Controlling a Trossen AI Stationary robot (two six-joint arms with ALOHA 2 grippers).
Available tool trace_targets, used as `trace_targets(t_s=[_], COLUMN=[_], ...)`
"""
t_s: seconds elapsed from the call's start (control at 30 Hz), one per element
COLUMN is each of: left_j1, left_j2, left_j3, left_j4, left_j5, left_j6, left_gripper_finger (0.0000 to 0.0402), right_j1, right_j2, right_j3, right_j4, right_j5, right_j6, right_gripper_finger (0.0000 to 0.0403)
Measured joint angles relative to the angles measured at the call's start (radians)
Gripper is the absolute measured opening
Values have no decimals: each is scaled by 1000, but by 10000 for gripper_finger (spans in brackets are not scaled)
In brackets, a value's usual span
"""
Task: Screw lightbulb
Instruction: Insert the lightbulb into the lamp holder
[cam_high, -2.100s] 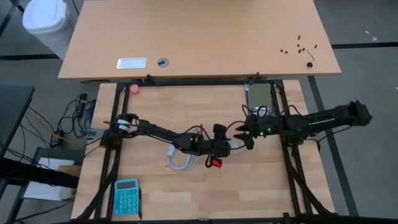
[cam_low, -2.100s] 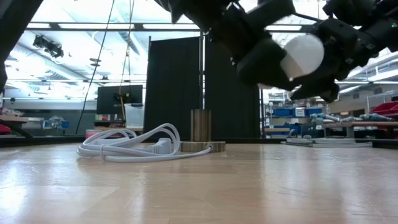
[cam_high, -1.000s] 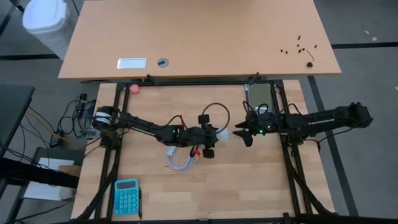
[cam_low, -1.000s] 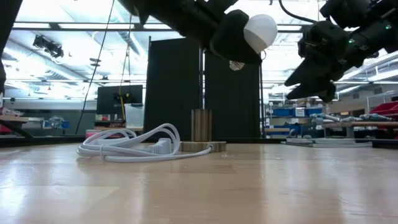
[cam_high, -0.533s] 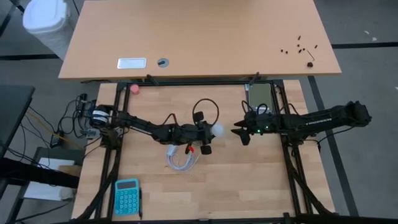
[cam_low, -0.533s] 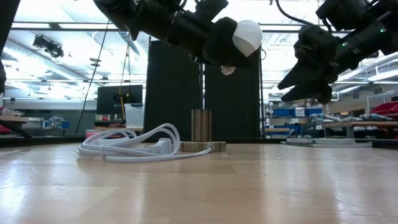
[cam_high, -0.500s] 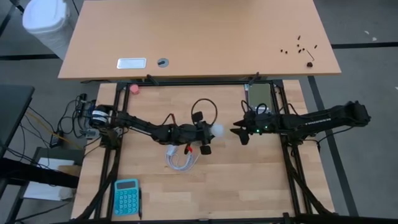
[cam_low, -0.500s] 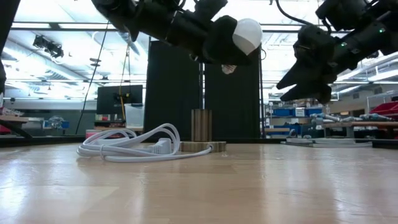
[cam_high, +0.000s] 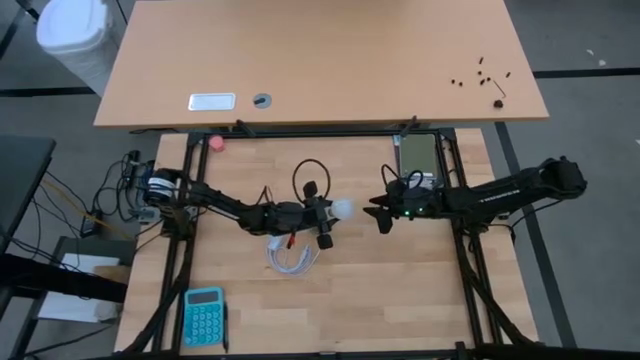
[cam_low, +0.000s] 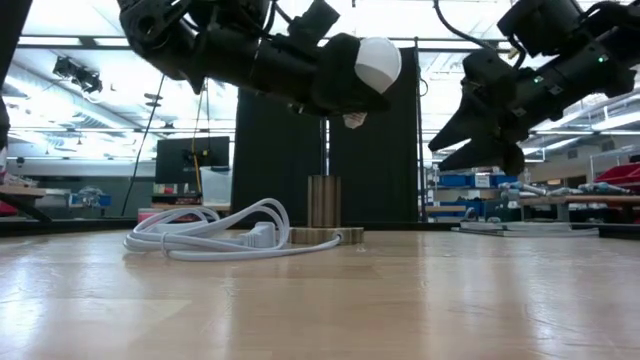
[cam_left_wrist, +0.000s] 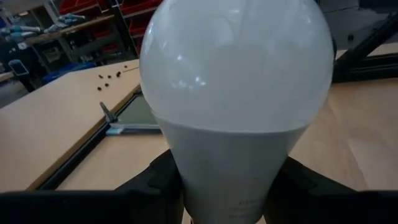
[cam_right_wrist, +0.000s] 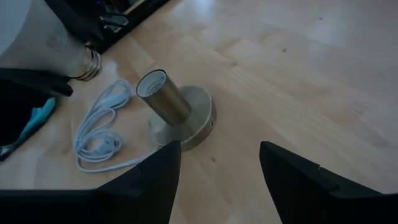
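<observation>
I have the left gripper (cam_high: 322, 212) clamped on the lightbulb (cam_high: 343, 209), held above mid-table; the right gripper (cam_right_wrist: 214, 163) hovers beside, jaws apart. I should tip the bulb base-down squarely over the brass socket (cam_right_wrist: 166, 99), probably slightly off-axis now. The wooden table (cam_high: 400, 300) carries a white cord (cam_low: 215, 237).

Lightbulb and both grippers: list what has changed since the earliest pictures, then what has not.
The left gripper has carried the lightbulb away from the right gripper, back toward the left side of the table and higher above it. The right gripper, which was close to the bulb at first, still stands open and has followed a little way. The socket, white cord and calculator stayed put.
</observation>
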Motion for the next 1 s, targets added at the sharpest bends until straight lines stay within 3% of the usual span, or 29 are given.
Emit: trace_targets(t_s=[0.33,1.0], left_j1=[0,0], left_j2=[0,1], left_j3=[-28,-27], left_j4=[88,91], left_j5=[0,0], left_j6=[-22,-34], left_gripper_finger=[163,163], right_j1=[0,0], right_j2=[83,92], right_j3=[0,0], right_j4=[102,112], right_j5=[3,-7], right_j6=[3,24], right_gripper_finger=[231,230])
